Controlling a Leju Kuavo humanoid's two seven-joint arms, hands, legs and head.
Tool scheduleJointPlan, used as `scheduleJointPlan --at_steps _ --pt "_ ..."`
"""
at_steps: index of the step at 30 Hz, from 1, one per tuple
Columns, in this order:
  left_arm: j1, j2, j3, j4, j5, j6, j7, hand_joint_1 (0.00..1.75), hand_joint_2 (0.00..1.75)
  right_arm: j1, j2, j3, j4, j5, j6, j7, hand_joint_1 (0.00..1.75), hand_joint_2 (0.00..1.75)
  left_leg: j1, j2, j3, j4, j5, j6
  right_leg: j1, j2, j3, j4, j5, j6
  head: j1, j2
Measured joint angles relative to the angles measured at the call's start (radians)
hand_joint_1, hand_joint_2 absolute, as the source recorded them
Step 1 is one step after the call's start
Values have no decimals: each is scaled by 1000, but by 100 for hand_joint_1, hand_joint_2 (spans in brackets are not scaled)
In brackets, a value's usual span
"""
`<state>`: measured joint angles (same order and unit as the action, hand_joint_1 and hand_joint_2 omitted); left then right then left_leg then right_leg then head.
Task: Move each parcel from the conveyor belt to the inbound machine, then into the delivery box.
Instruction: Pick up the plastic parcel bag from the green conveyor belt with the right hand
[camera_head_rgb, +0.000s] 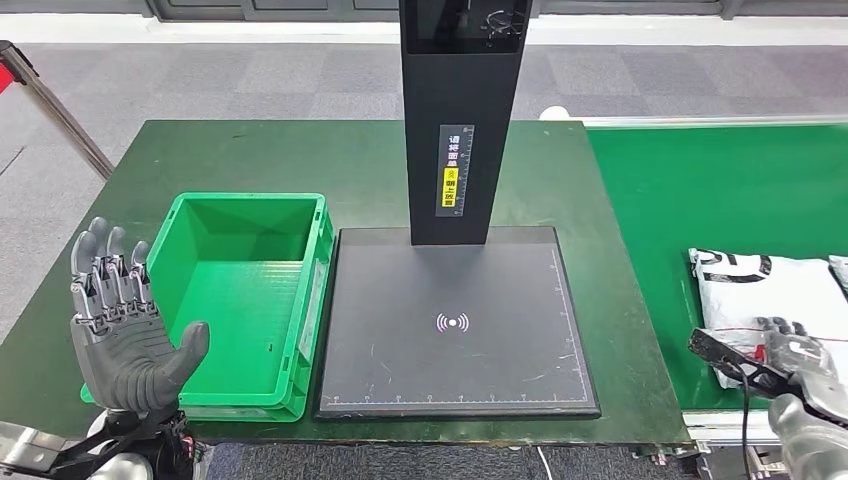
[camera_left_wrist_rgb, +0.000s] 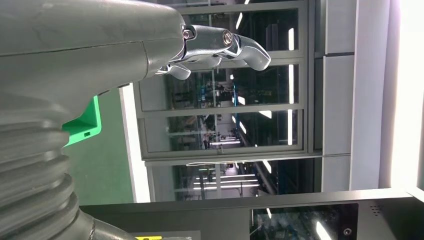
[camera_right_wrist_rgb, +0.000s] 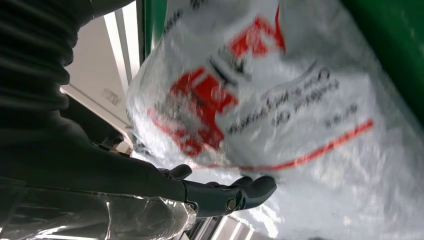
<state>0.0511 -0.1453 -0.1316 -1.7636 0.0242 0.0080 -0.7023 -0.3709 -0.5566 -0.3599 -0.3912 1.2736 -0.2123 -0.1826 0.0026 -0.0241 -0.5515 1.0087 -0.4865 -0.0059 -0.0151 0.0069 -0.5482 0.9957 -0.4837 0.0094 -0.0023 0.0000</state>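
Parcel: white plastic mailer bag with black and red print (camera_head_rgb: 765, 290), lying on the green conveyor belt (camera_head_rgb: 720, 190) at the right of the head view, near its front edge; a second white bag's corner (camera_head_rgb: 840, 272) lies just beside it at the frame's right edge.
Right hand: grey many-fingered hand (camera_head_rgb: 790, 350) rests on the near end of the parcel, fingers laid over the plastic; whether they grip it I cannot tell.
Left hand: grey hand (camera_head_rgb: 120, 320) raised at the near left, palm facing the head camera, fingers apart and upright, holding nothing, just left of the green plastic delivery box (camera_head_rgb: 315, 250).
Surface: dark green table (camera_head_rgb: 250, 150) carries the box and, touching its right wall, the black flat inbound machine platform (camera_head_rgb: 460, 370) with a white signal mark and a tall black post (camera_head_rgb: 462, 110) at its far side.
Room: grey tiled floor (camera_head_rgb: 200, 75) beyond the table; a slanted metal bar (camera_head_rgb: 55, 105) at far left.
Open room: bare platform between box and belt; a narrow strip of table separates platform from belt.
Left wrist view: fingers (camera_left_wrist_rgb: 235, 47) extended, nothing between them; a box corner (camera_left_wrist_rgb: 85, 122), glazed walls behind.
Right wrist view: dark fingers (camera_right_wrist_rgb: 235, 192) lie against the blurred parcel (camera_right_wrist_rgb: 280, 100); the hold is unclear.
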Motion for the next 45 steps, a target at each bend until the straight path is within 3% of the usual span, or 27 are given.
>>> scheduleJointPlan --at_steps 2,3,6,7,14,33,38,42,45 --pt "-1 0 0 0 3 2 0 0 175 5 13 1 6 -3 2 8 2 175 0 1 0 0 0 0 0 0 0 0 0 0 0 0" --pt "-2 0 0 0 4 3 0 0 175 6 20 1 9 -3 2 12 33 175 1 1 1 0 0 0 1 0 0 0 0 0 0 0" --pt "-5 0 0 0 4 5 0 0 175 6 40 2 14 -5 9 24 162 175 2 4 2 0 0 0 2 3 1 -1 0 0 0 0" --pt "-6 0 0 0 4 6 0 0 175 6 46 3 15 -5 13 28 175 175 3 5 3 0 0 0 3 4 2 -1 1 0 0 0" --pt "-9 0 0 0 4 6 0 0 175 17 79 6 20 -13 15 38 175 175 4 8 4 1 0 0 4 8 5 -5 4 3 0 0" --pt "-9 0 0 0 0 -2 0 0 175 18 97 24 19 -20 13 35 175 175 5 7 4 3 0 1 5 8 6 -5 5 4 0 0" --pt "-9 0 1 0 -4 -12 0 0 175 22 102 23 11 -42 -27 10 175 175 5 7 4 3 0 1 5 8 7 -5 5 4 0 0" --pt "-3 0 5 -3 -9 -14 0 0 175 51 111 16 -63 -120 -91 -21 175 175 4 6 1 3 0 1 4 7 6 -4 5 4 0 0" --pt "7 -1 6 -13 -15 -14 0 0 175 105 133 -3 -242 -315 -84 -83 175 175 3 5 -8 3 0 1 3 7 4 -4 5 4 0 0"
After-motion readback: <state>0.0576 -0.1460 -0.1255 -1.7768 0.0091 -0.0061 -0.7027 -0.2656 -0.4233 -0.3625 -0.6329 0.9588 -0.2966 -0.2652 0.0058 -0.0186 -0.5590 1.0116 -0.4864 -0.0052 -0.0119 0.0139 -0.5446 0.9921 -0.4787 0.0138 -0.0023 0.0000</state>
